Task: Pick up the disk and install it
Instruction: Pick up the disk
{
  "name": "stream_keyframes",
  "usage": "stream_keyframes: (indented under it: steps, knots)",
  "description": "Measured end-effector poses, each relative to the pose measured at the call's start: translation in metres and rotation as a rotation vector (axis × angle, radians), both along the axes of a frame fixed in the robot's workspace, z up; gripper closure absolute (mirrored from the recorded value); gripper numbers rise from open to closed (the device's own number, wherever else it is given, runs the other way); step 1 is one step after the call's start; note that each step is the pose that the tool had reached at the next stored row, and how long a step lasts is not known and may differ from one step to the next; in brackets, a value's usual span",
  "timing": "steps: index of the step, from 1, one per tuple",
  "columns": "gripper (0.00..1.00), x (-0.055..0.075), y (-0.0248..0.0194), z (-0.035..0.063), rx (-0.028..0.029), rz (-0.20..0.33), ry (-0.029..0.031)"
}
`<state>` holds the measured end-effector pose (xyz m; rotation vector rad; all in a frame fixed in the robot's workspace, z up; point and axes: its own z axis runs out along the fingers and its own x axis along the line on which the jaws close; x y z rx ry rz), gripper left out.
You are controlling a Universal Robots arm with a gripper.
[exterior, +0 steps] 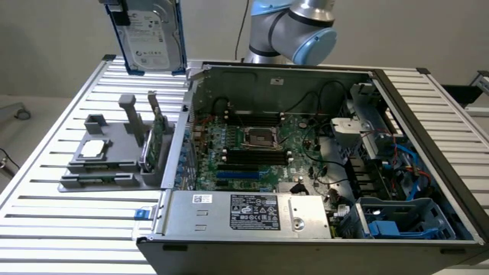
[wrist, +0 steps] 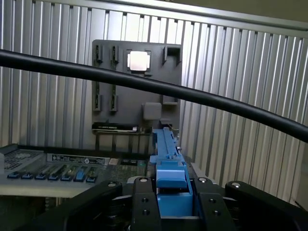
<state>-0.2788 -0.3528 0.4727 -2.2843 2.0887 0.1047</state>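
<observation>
The disk [exterior: 150,35], a silver-grey drive with a white label in a blue carrier, hangs upright in the air above the slatted table's far corner, at the exterior view's left. In the wrist view, the carrier's blue edge [wrist: 169,168] runs between the black fingers [wrist: 142,202] of my gripper [wrist: 173,195], which is shut on it. The disk is high above the grey fixture and to the left of the open computer case.
The open computer case [exterior: 306,74] fills the middle and right of the table [exterior: 61,229], with blue drive cages [exterior: 409,220] at its near right corner. A grey fixture [exterior: 107,157] holds a small silver chip [exterior: 91,150] and an upright green card [exterior: 157,137]. A black cable [wrist: 144,84] crosses the wrist view.
</observation>
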Motion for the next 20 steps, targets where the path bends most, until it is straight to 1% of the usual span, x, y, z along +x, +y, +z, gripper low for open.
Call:
stream_keyframes:
  steps: [11, 20]
  knots:
    - [0.67, 0.045, -0.01, 0.0003, 0.0, 0.002, 0.0007]
    - [0.67, 0.085, -0.0174, 0.001, 0.0, 0.004, 0.0026]
